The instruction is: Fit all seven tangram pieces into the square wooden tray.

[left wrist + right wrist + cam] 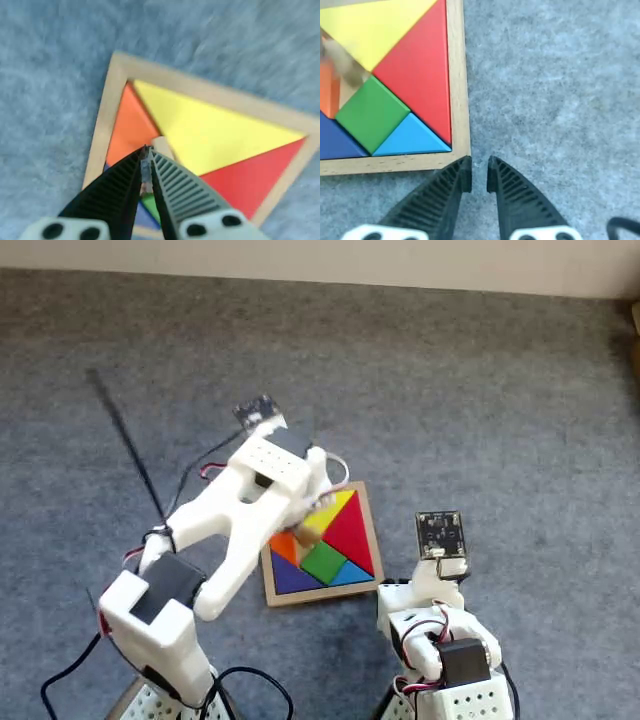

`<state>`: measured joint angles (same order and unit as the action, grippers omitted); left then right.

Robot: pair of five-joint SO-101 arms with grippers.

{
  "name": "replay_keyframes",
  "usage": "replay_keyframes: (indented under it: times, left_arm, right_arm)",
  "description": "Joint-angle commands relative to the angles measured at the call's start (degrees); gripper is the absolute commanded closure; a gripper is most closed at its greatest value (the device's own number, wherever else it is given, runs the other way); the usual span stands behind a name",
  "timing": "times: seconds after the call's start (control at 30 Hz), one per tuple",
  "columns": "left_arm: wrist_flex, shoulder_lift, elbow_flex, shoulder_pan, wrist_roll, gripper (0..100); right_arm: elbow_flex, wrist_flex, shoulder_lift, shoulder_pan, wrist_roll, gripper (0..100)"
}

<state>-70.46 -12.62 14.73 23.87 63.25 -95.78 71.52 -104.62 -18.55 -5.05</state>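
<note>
The square wooden tray (366,522) (107,105) (458,75) lies mid-table. In it lie a yellow triangle (337,508) (210,130), a red triangle (352,536) (417,75), an orange piece (129,127), a green square (323,562) (372,112), a light blue triangle (412,138) and a dark blue piece (291,579). My left gripper (309,530) (146,152) is shut, its tips down at the tray's centre beside a small tan patch (163,145); I cannot tell whether that is a piece or bare wood. My right gripper (394,590) (479,172) hangs just outside the tray's near corner, fingers almost together, holding nothing.
Grey carpet (500,420) surrounds the tray, with free room on its far and right sides. Black cables (130,455) run across the carpet left of the left arm. Both arm bases stand at the near edge.
</note>
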Motion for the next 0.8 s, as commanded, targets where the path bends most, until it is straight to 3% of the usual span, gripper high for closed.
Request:
replay_keyframes:
  times: [0.0,0.6,0.77]
  left_arm:
    - [-4.5,2.9,-1.1,3.7,-0.4,99]
    - [-16.1,8.0,-8.4,4.4,-0.4,99]
    - [-11.5,14.2,-4.6,4.7,-0.7,99]
  right_arm:
    - [-8.1,0.7,-1.5,0.2,-0.2,93.6]
    - [-8.1,0.7,-1.5,0.2,-0.2,93.6]
    - [-8.1,0.7,-1.5,0.2,-0.2,93.6]
